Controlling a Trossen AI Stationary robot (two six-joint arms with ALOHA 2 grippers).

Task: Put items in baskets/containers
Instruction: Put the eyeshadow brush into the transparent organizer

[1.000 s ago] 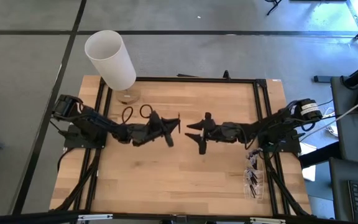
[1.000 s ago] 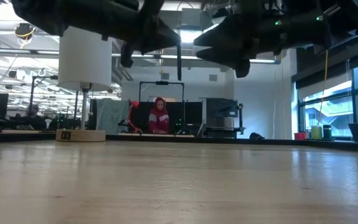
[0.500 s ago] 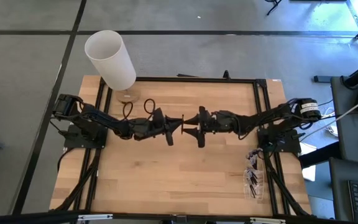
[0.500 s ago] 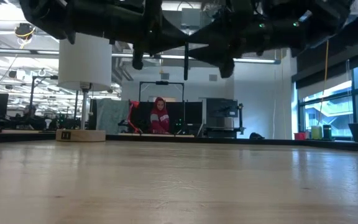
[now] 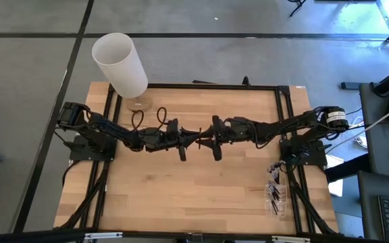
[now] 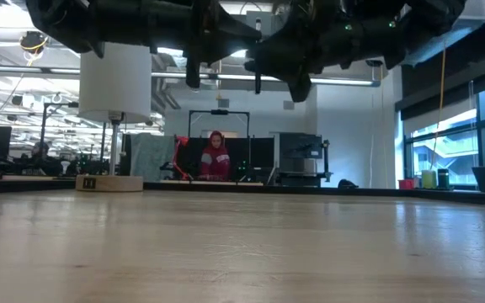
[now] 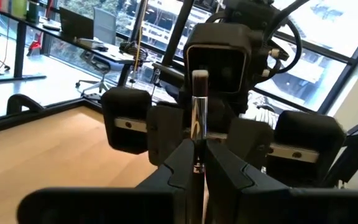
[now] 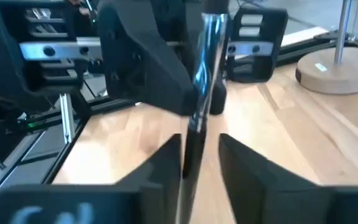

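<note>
- Pale wooden tabletop (image 5: 181, 196) in a black frame sits on grey floor; a white cylindrical lamp (image 5: 120, 64) stands at eleven o'clock.
- Left gripper (image 5: 196, 136) clenches a thin black-handled, silver-ferruled makeup brush (image 7: 198, 121) above centre.
- Right gripper (image 5: 204, 140) brackets that brush, fingers (image 8: 160, 165) apart.
- Clear plastic holder (image 5: 275, 196) of brushes sits at four o'clock.
- Behind, a red-hooded person (image 6: 215, 157) sits.

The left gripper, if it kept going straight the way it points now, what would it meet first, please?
The left gripper, shut on a makeup brush, points across the table at the right gripper. It would probably meet that gripper first, since its fingers already flank the brush; the exact gap is unclear.
</note>
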